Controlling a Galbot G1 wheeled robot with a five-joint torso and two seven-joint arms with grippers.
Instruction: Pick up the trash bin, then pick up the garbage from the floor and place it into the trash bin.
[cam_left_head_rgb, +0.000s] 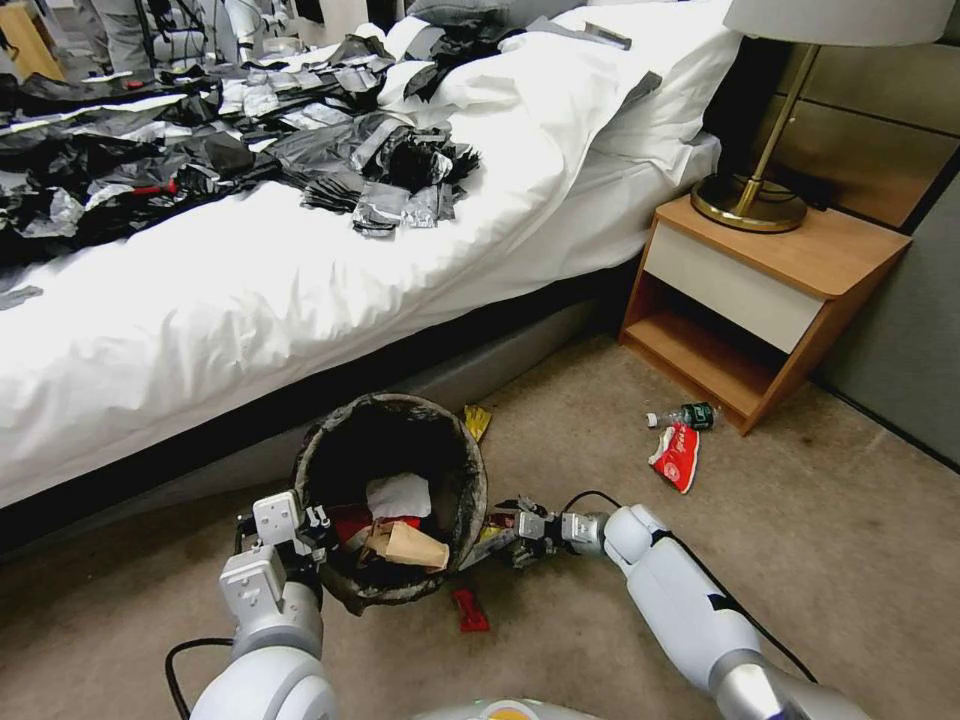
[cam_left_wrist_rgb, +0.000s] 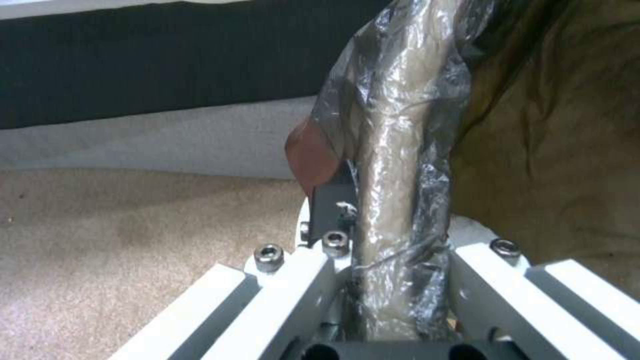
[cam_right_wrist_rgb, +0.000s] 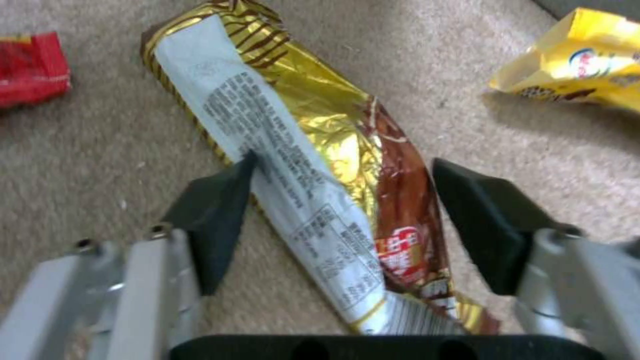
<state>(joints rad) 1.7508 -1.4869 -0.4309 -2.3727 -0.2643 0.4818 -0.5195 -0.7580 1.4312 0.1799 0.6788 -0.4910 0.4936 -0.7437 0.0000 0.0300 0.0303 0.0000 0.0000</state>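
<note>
Gold wrapper (cam_right_wrist_rgb: 313, 165) cut off at bottom edge, near end behind gripper body. Yellow packet (cam_right_wrist_rgb: 580, 65) cropped at right edge. Lamp (cam_left_head_rgb: 790, 110) shade cropped at top. Bottle (cam_left_head_rgb: 688, 414) label too small to read.

**Three camera positions**

The head view looks forward and down over beige carpet (cam_left_head_rgb: 850, 540) at a white-sheeted bed (cam_left_head_rgb: 300, 290). The left wrist view sits tight against the bag-lined rim of the round dark plastic bin (cam_left_wrist_rgb: 393, 150). The right wrist view peers closely down at the same carpet.
</note>
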